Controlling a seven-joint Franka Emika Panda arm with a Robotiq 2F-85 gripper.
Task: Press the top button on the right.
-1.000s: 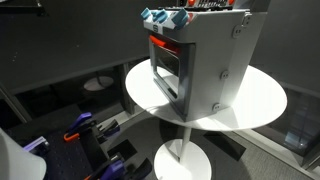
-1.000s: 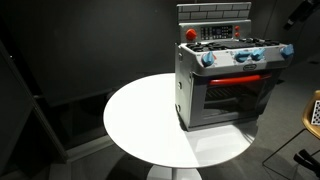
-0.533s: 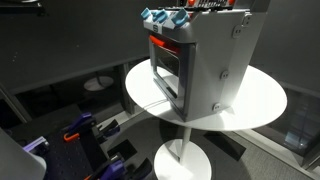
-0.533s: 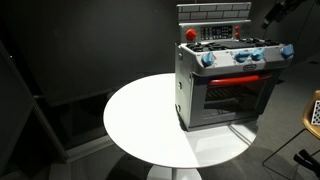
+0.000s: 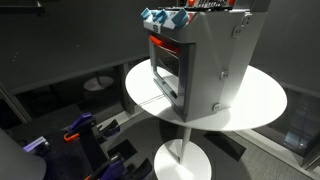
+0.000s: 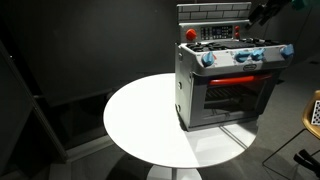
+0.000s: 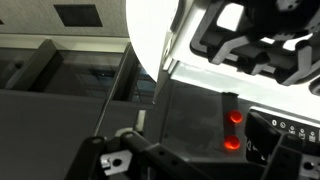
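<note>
Starting at the left, the round white table (image 6: 130,120) is sitting mostly bare, and the toy stove (image 6: 228,100) is standing upright on its right half, oven door facing the camera in an exterior view. Along the stove top you're looking at a red knob (image 6: 190,34) at the left end, then the dark control panel (image 6: 220,32), with a row of blue knobs (image 6: 240,56) running along the front below it. Over at the far right you're holding the gripper (image 6: 262,12) up above the stove's back right corner, well apart from everything, so I'd say you're in the approach step with no press made yet. In the wrist view the gripper (image 7: 262,45) is coming in from the bottom, and honestly I can't tell how wide the fingers (image 7: 228,40) are sitting. Two red buttons (image 7: 232,117) are glowing one above the other on the dark face. Next you're probably needing to line one fingertip over the right-hand top button and push straight in, gently, since the stove looks light enough to slide.
</note>
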